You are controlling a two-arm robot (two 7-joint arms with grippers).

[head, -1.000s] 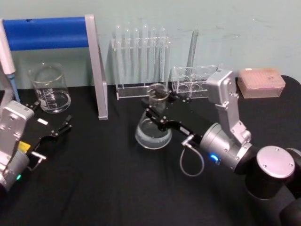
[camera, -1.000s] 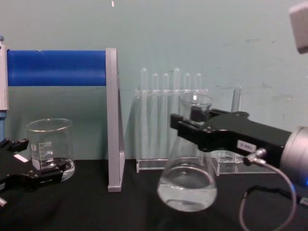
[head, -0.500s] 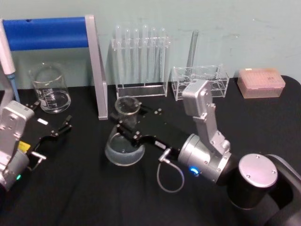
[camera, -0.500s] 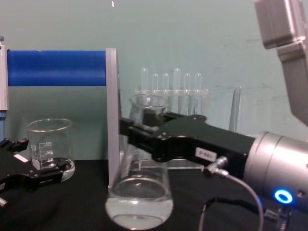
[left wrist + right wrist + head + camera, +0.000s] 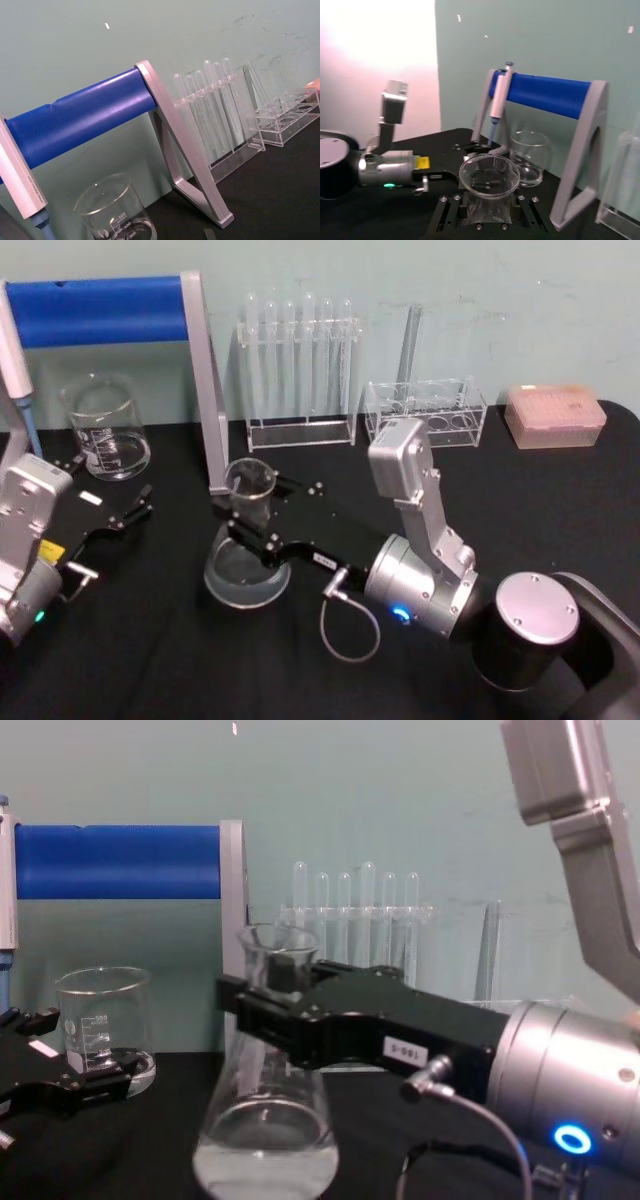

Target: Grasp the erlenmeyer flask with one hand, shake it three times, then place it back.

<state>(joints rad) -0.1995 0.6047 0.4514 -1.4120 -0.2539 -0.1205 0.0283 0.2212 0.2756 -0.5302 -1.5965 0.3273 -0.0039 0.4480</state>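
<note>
The erlenmeyer flask (image 5: 247,558) is clear glass with a little liquid in its wide base (image 5: 265,1155). My right gripper (image 5: 247,512) is shut on its narrow neck, black fingers on either side just below the flared rim (image 5: 489,174). The flask stands nearly upright in front of the grey stand leg, left of the table's centre. I cannot tell whether its base touches the black table. In the chest view the right gripper (image 5: 272,1008) reaches in from the right. My left gripper (image 5: 108,490) rests at the left near the beaker, open and holding nothing.
A glass beaker (image 5: 105,430) stands at the back left, under a blue roll on a grey stand (image 5: 205,390) with a pipette (image 5: 15,360) hung on it. A test tube rack (image 5: 300,370), a second clear rack (image 5: 425,410) and a pink tip box (image 5: 555,415) line the back.
My right gripper has carried the flask leftward and toward me, from in front of the test tube rack to in front of the stand leg. The left arm has not moved.
</note>
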